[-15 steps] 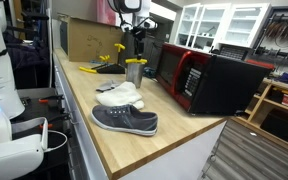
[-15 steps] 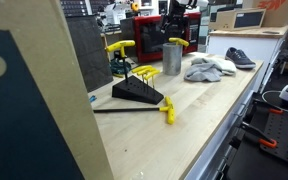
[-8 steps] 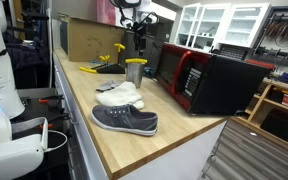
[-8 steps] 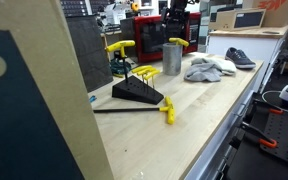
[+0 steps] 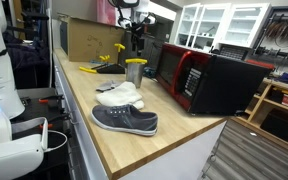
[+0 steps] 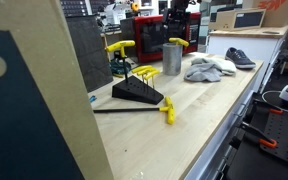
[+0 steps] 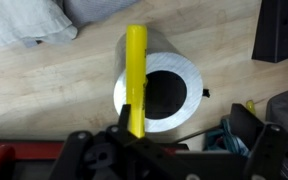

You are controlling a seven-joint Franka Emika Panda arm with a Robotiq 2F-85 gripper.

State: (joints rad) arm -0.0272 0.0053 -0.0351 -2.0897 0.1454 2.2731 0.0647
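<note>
In an exterior view, the hand (image 5: 137, 45) hangs directly above a metal cup (image 5: 134, 73), jaws spread wide and holding nothing. The cup stands upright mid-bench, just beside the red-and-black microwave (image 5: 209, 80) that lines one long edge of the wooden bench (image 5: 174, 135). A yellow tool handle (image 5: 134, 62) lies across the cup's rim. Nearer the bench's front end lie a white cloth (image 5: 119, 96) and a grey shoe (image 5: 124, 120), with a cardboard box (image 5: 84, 38) at the far end.

In an exterior view from the opposite end, the hand (image 6: 176, 25) hovers over the cup (image 6: 171, 58), apart from the yellow tool handle (image 6: 176, 42) on top. A black rack (image 6: 139, 90) of yellow-handled keys sits closer to the camera, while the cloth (image 6: 209, 68) and the shoe (image 6: 239, 57) lie beyond the cup toward the far corner.

In the wrist view, the open hand (image 7: 169, 150) looks straight down into the cup (image 7: 174, 95). The yellow tool handle (image 7: 135, 70) crosses the rim left of centre, and the fingers (image 7: 89, 155) stand clear on either side, touching neither cup nor handle.
</note>
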